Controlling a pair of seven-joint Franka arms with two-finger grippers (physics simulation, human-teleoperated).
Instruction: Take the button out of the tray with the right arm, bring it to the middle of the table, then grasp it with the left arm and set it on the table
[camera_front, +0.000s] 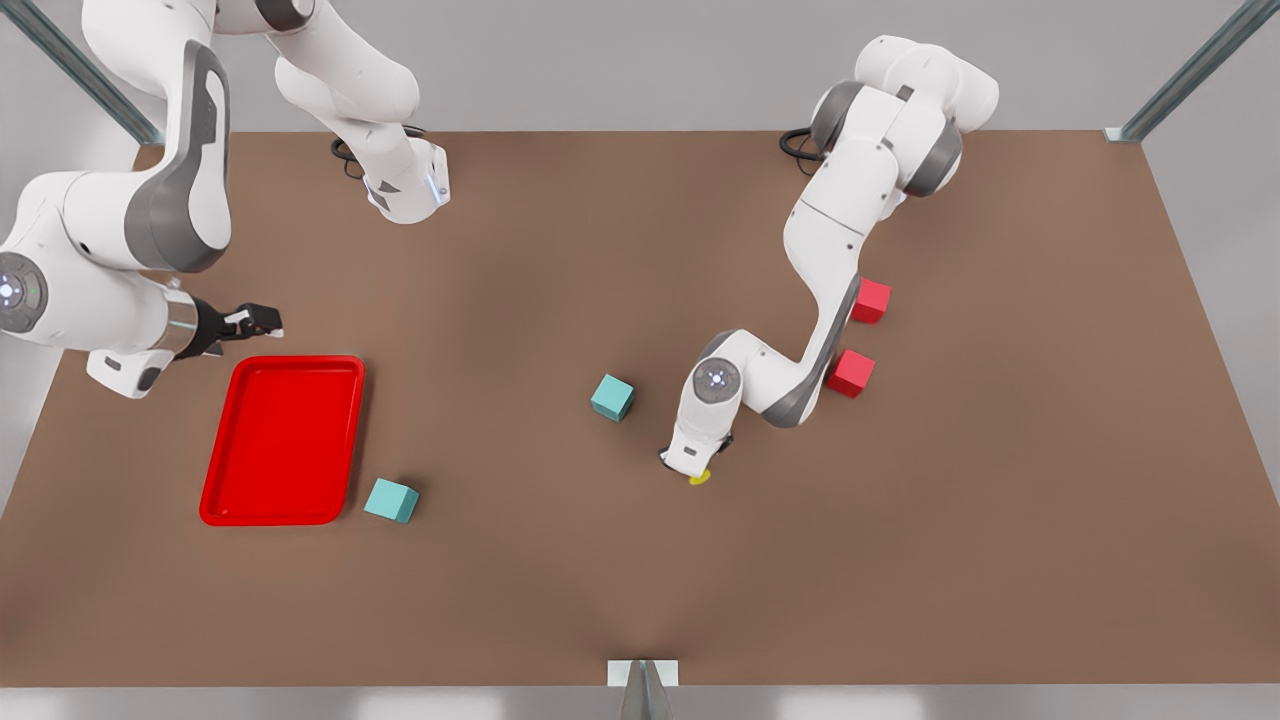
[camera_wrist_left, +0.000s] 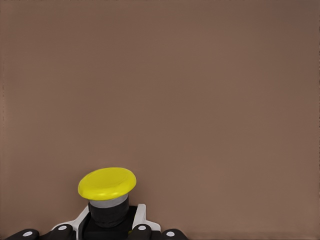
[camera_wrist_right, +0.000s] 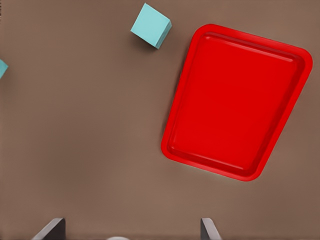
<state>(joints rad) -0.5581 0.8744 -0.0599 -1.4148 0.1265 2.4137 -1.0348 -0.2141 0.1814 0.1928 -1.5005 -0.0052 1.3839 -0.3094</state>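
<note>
Pinching the button (camera_wrist_left: 107, 187) between its fingertips, the left gripper (camera_wrist_left: 102, 231) hangs low over the table (camera_front: 640, 580) — the left wrist view shows the button's grey body; right gripper (camera_front: 258, 320) spread, beside the tray (camera_front: 283, 441).

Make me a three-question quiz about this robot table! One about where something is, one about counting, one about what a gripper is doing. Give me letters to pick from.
1. Where is the button?
A. In the tray
B. At the left gripper, near the table's middle
C. On a red cube

2. How many teal cubes are on the table?
A. Two
B. Four
C. None

3. What is the right gripper doing?
A. Holding the button
B. Holding a teal cube
C. Open and holding nothing, beside the tray

Answers:
1. B: the yellow cap sits between the left gripper's fingers in the left wrist view, and the tray holds nothing.
2. A: one teal cube lies by the tray's corner, another near the middle.
3. C: the right wrist view shows its fingers spread apart with only table between them.
</note>
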